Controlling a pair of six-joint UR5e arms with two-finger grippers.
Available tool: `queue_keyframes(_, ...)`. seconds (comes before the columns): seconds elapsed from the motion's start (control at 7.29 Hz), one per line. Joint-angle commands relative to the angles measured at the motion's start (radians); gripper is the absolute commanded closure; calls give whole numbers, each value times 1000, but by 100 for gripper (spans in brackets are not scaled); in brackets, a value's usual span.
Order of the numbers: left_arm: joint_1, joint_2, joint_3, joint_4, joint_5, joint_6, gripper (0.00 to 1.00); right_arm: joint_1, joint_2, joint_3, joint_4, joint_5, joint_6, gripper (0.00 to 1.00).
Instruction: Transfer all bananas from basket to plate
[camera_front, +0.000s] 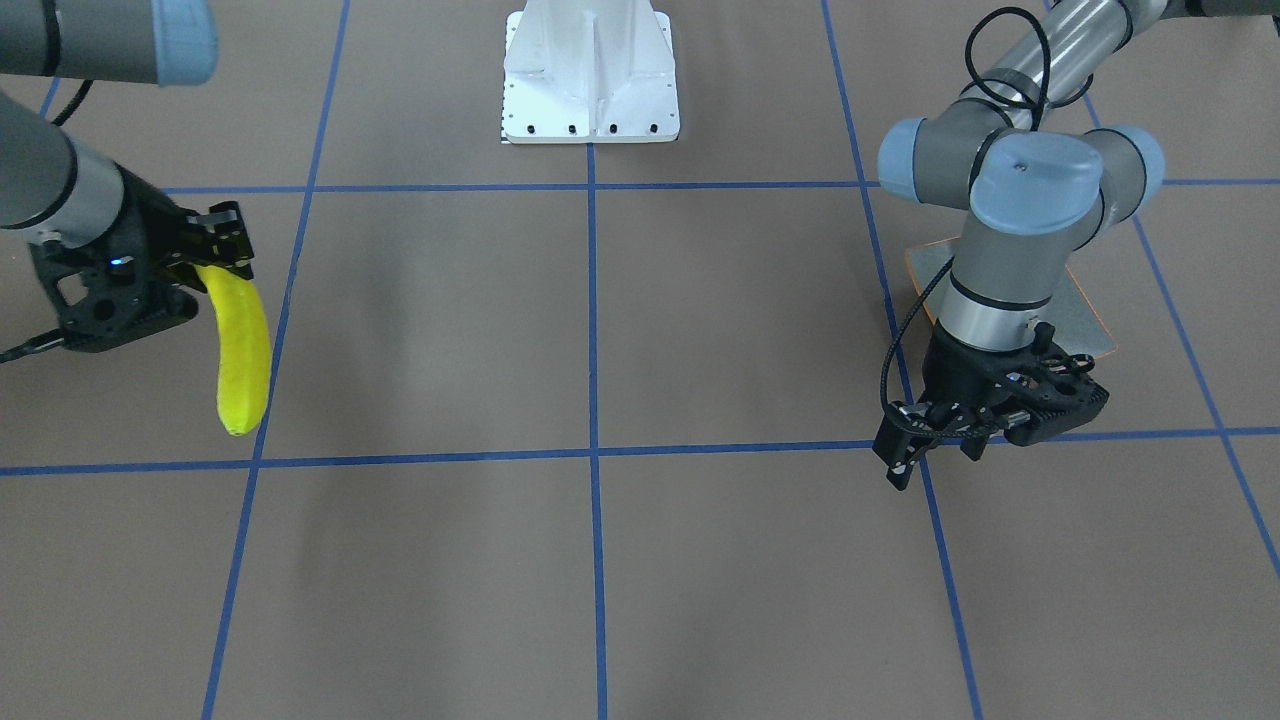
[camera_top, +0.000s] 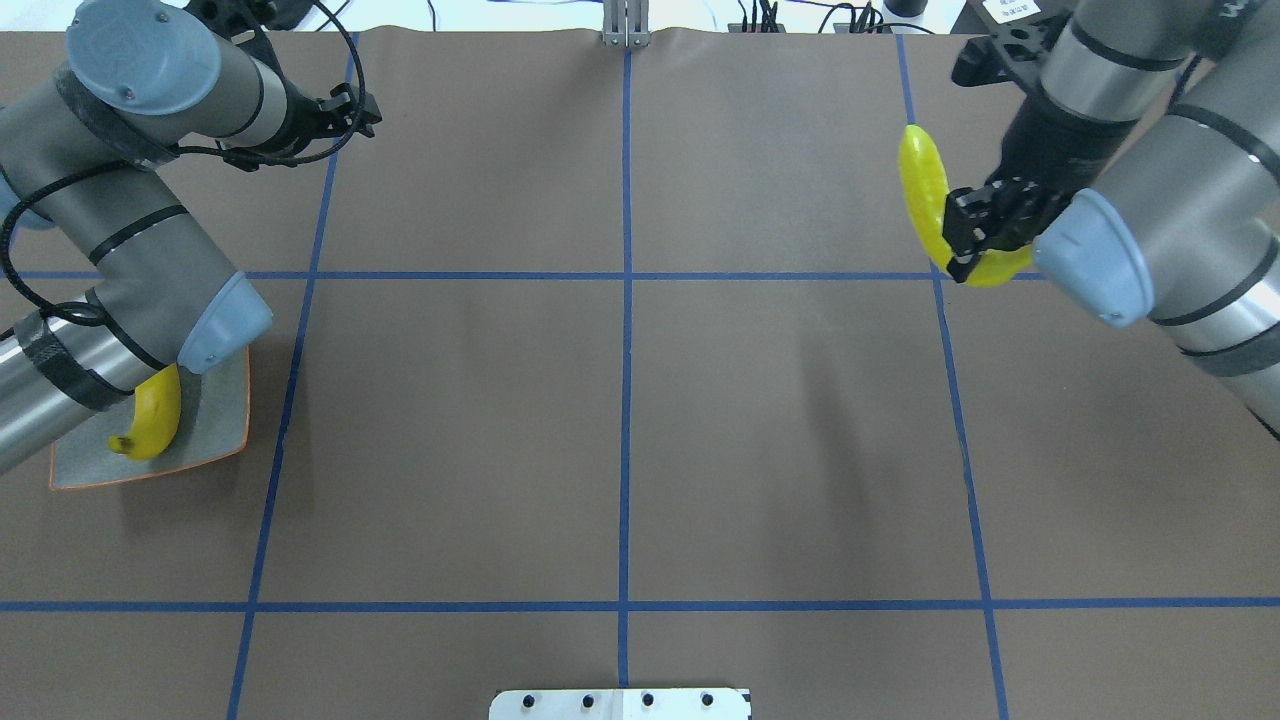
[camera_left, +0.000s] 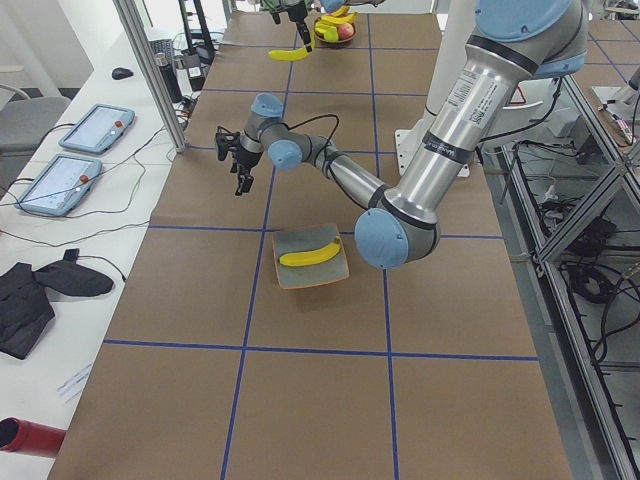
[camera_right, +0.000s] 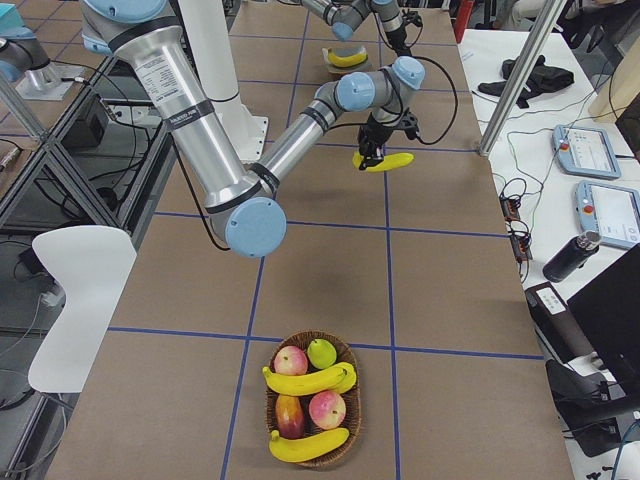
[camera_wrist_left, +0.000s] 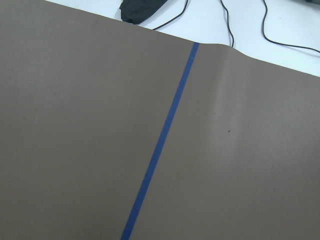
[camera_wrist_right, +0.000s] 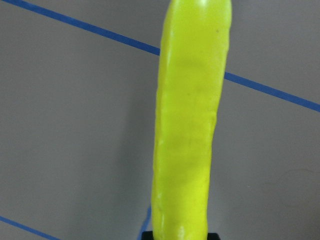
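Brown paper (camera_front: 700, 330) crossed by blue tape lines (camera_front: 592, 300) covers the table. From the front-facing camera, the right gripper (camera_front: 215, 265), at the view's left, has its jaws clamped on the upper end of a pale banana (camera_front: 245, 355), which hangs down above the paper. The left gripper (camera_front: 933, 462), at the view's right, points down with its jaws apart and nothing between them. Behind its wrist a corner of the plate (camera_front: 1085, 320) shows. From overhead, the plate lies at the left edge, partly under the left arm, and a golden banana (camera_top: 155, 415) rests in it. The pale banana is held far on the right side, well apart from the plate. The right-side camera shows the basket (camera_right: 269, 408) near. A third banana (camera_right: 305, 380) and a fourth banana (camera_right: 308, 446) lie in it among red fruits (camera_right: 292, 360). In the left-side camera the golden banana lies across the middle of the plate, and the far basket seems too small to read. The left wrist camera sees only paper, one tape line and a dark cloth (camera_wrist_left: 142, 7) beyond the edge. The right wrist camera is filled by the pale banana, running lengthwise over the paper.
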Motion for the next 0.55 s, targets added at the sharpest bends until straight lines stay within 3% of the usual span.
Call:
queue_keyframes(0.0,4,-26,2,-188,-84,-140,0,-81,55,-34,128,2,170,100)
queue_keyframes(0.41,104,-60,-3,-412,-92,-249,0,-105,113,-82,194,38,219,100)
